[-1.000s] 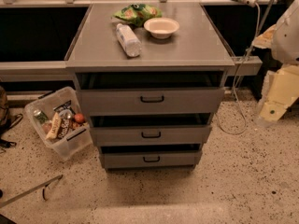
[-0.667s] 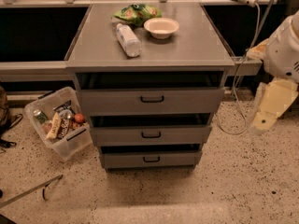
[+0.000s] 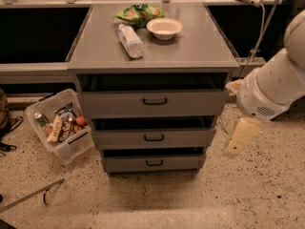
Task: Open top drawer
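The top drawer (image 3: pixel 190 103) is the widest grey front, just under the cabinet top, with a small black loop handle (image 3: pixel 155 100) at its centre. A dark gap shows above the front. Two shorter grey drawers (image 3: pixel 153 138) sit below it. My gripper (image 3: pixel 239 141) hangs from the white arm (image 3: pixel 269 87) to the right of the cabinet, level with the middle drawer. It is apart from the cabinet and holds nothing that I can see.
On the cabinet top (image 3: pixel 200 46) lie a plastic bottle (image 3: pixel 130 40), a white bowl (image 3: pixel 164 27) and a green snack bag (image 3: pixel 138 12). A clear bin of snacks (image 3: pixel 62 128) stands on the floor at left. A metal rod (image 3: pixel 31 198) lies at front left. A cable (image 3: pixel 259 27) hangs at right.
My arm and gripper have moved left and down, closer to the cabinet's right side. The drawers have not moved.
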`<state>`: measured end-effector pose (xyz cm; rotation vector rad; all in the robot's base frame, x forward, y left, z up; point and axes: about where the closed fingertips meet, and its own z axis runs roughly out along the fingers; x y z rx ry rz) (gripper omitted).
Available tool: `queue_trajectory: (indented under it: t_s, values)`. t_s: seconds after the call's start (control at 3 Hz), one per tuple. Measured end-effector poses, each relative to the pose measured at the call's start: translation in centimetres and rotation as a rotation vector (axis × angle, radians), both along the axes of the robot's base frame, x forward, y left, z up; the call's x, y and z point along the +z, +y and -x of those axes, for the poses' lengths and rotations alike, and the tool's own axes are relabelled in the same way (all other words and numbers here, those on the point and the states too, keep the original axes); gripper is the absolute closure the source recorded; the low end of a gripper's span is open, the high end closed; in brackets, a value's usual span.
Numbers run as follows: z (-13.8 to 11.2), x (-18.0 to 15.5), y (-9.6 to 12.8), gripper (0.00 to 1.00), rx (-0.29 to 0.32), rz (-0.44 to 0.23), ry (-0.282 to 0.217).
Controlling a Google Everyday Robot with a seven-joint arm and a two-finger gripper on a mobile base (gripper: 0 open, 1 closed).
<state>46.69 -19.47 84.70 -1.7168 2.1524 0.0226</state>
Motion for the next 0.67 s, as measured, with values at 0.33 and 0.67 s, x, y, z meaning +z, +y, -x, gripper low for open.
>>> queue_trajectory:
  t_s: [0.33,0.67]
  values:
    - [-2.32,-3.51,0.62,0.00,-0.029,-0.057,-0.033]
    - [-2.32,-3.51,0.62,0.00,-0.029,-0.057,-0.033]
